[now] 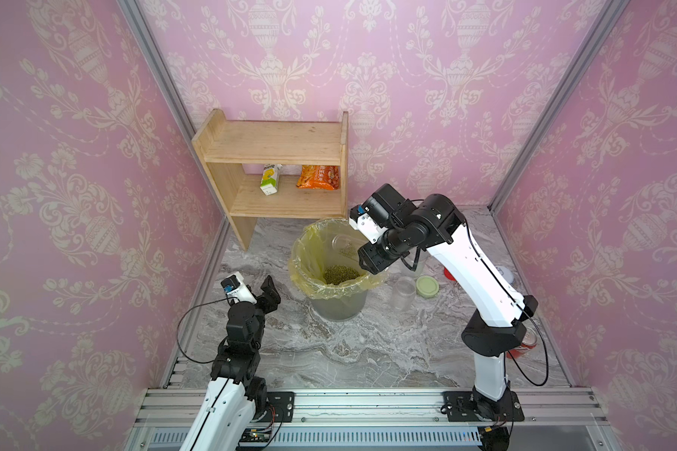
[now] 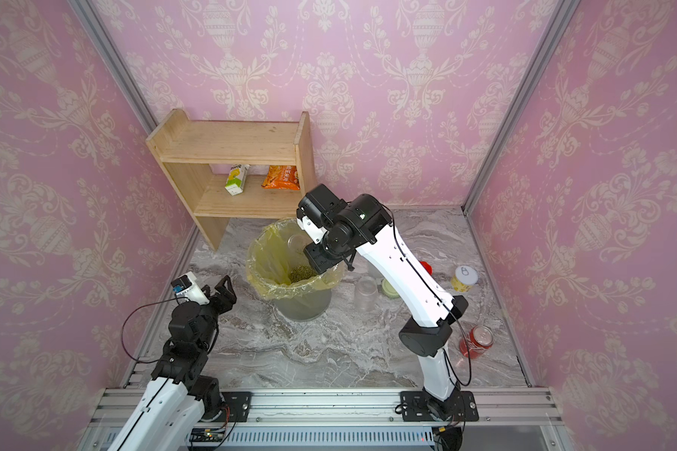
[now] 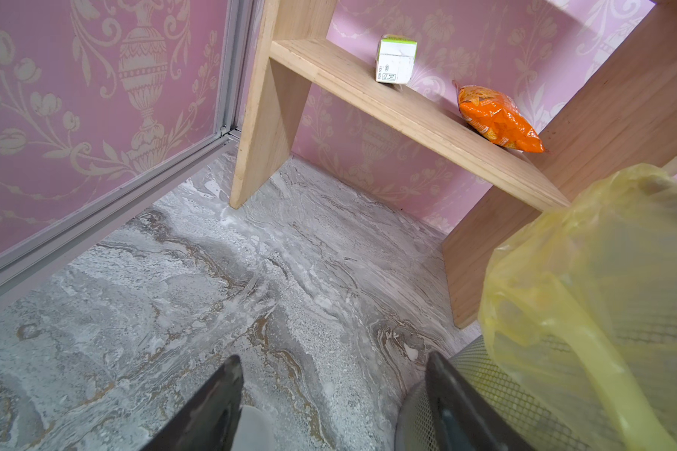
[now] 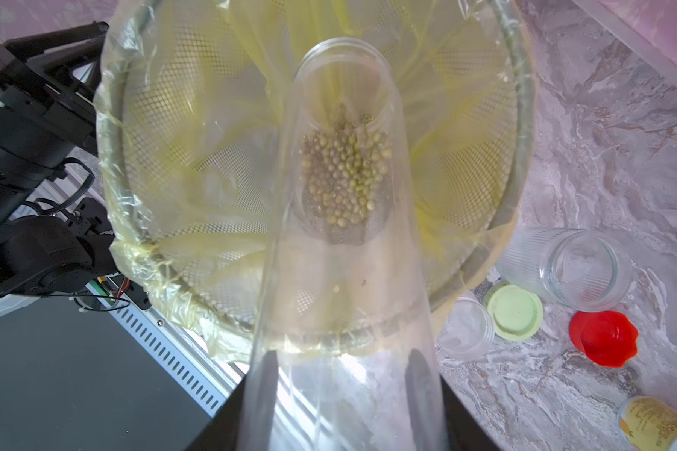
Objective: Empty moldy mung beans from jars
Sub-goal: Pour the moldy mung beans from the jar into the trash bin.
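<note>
Mid-pour: the right hand [image 4: 342, 375] clamps the slim clear jar [image 4: 344, 265] tipped over the yellow-bagged mesh bin [image 4: 520, 117], mung beans [image 4: 346, 168] bunched near its mouth (left hand [image 3: 333, 361] idles half-open, empty, beside the bin), so a steeper tilt looks needed next.

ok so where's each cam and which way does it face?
Both top views: high at the front, looking down over the table; left arm and right arm show.
Left wrist: low, facing the shelf and bin; left gripper, open, shows.
Right wrist: above the bin, looking down the jar at mung beans; right gripper, clamping it, shows.
Shared: the bin, in all.
</note>
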`<state>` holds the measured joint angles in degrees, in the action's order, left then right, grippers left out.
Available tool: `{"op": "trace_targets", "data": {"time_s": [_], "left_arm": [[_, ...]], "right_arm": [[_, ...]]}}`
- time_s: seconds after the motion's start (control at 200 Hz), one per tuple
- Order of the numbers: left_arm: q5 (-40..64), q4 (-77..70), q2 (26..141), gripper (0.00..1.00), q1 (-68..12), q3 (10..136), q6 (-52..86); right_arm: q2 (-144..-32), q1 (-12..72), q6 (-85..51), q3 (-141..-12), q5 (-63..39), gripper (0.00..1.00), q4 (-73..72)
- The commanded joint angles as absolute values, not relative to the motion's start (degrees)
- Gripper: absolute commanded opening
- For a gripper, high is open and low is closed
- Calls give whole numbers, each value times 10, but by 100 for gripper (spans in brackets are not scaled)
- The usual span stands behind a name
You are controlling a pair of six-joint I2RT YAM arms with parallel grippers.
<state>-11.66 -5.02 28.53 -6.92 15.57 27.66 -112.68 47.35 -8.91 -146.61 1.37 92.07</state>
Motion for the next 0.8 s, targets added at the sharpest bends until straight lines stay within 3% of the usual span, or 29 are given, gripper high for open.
{"op": "trace_targets", "data": {"time_s": [0.0, 0.095, 0.245, 0.42, 0.625, 0.795], "left_arm": [[-101, -22, 274, 76, -65, 192, 257], [-99, -18, 264, 76, -66, 194, 258], [-92, -20, 274, 76, -65, 205, 254], [-84, -7, 274, 76, -66, 215, 255], [-82, 15, 268, 77, -65, 228, 250], [-85, 26, 238, 78, -66, 224, 258]], "right_arm": [[-1057, 475, -107, -1400, 18, 42, 931], [-1004, 474, -116, -1305, 0, 42, 876], [-1052, 476, -105, -1364, 13, 41, 910], [-986, 473, -112, -1312, 3, 40, 862], [-1085, 469, -83, -1419, 0, 40, 923], [-965, 468, -110, -1289, -1, 39, 823]]}}
